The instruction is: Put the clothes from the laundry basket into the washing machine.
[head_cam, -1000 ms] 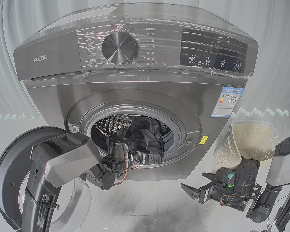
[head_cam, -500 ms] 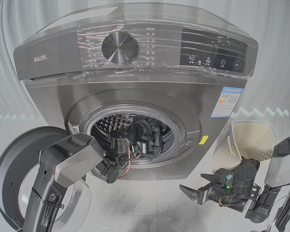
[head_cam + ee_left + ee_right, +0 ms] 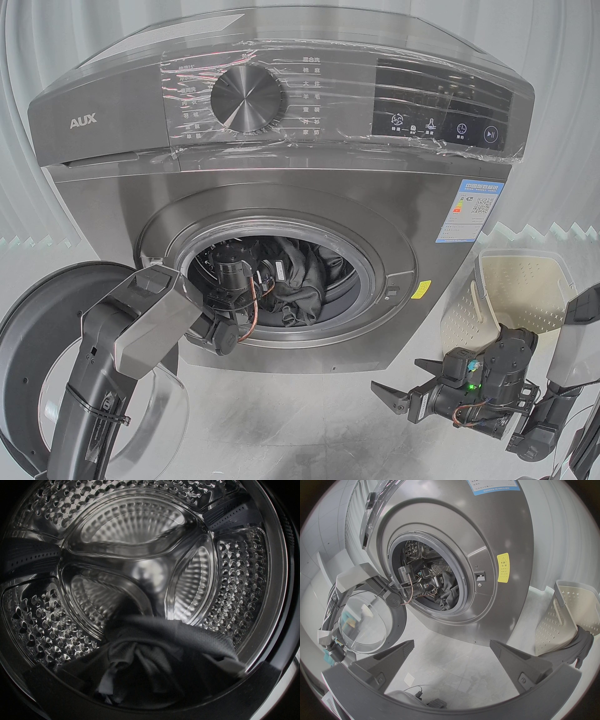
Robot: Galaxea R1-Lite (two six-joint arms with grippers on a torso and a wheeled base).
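The grey washing machine (image 3: 281, 181) stands with its round opening uncovered. My left gripper (image 3: 279, 274) is inside the opening, partly open at a black garment (image 3: 303, 284) that bunches in the drum mouth and droops toward the lower rim. In the left wrist view the same black garment (image 3: 162, 658) lies low in front of the steel drum (image 3: 137, 542). My right gripper (image 3: 400, 387) hangs open above the floor, left of the cream laundry basket (image 3: 519, 294). A dark grey garment (image 3: 578, 648) hangs at the basket (image 3: 575, 605) edge, beside my open right gripper (image 3: 450, 655).
The washer door (image 3: 37, 350) is swung open at the left, close beside my left arm. The control dial (image 3: 247, 99) and touch panel (image 3: 440, 112) are on top. Bare grey floor (image 3: 325, 412) lies in front of the machine.
My left gripper has moved up and deeper into the drum, and the black garment has moved in from the door rim. The right arm has barely moved.
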